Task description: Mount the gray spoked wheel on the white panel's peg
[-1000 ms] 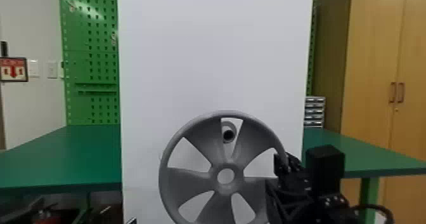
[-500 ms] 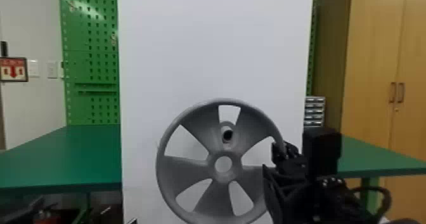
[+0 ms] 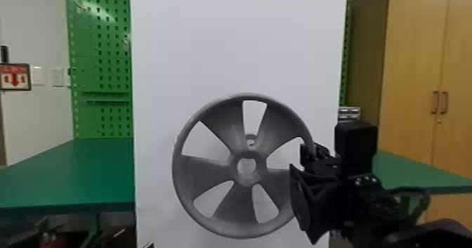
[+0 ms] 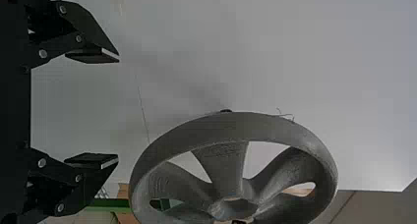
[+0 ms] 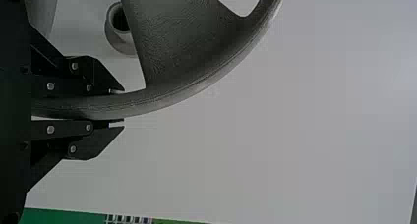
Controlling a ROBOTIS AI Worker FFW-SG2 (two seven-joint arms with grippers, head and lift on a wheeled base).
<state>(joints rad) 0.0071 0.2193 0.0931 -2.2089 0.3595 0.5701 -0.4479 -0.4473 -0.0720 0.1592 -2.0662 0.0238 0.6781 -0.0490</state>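
And there's the wheel (image 3: 205, 170), upright in front of the panel (image 3: 238, 47), with the right gripper (image 3: 297, 159) clamped on its rim at the right side. In the right wrist view the two fingers pinch the rim between them, one on the inner side, one on the outer. The peg (image 3: 250, 143) peeks through the wheel's upper gap, and it sits just above the hub (image 3: 246, 181), so the hub hole isn't lined up with it: the wheel is off the peg, on the near side of it.

Over to the left gripper (image 3: 149, 245), only a tip of it in at the head view's bottom edge, low and left of the wheel. Its wrist view has the fingers wide apart, panel behind them, the wheel near but clear of both.

Around the action, a green table (image 3: 87, 173) spreads out to the left and right of the panel. Far left stands a green pegboard (image 3: 84, 75), with a sign (image 3: 15, 84) on the wall beyond it. Far right, a tall wooden cabinet (image 3: 411, 64) rises behind the table, and small drawers (image 3: 351, 112) show beside the panel's right edge.
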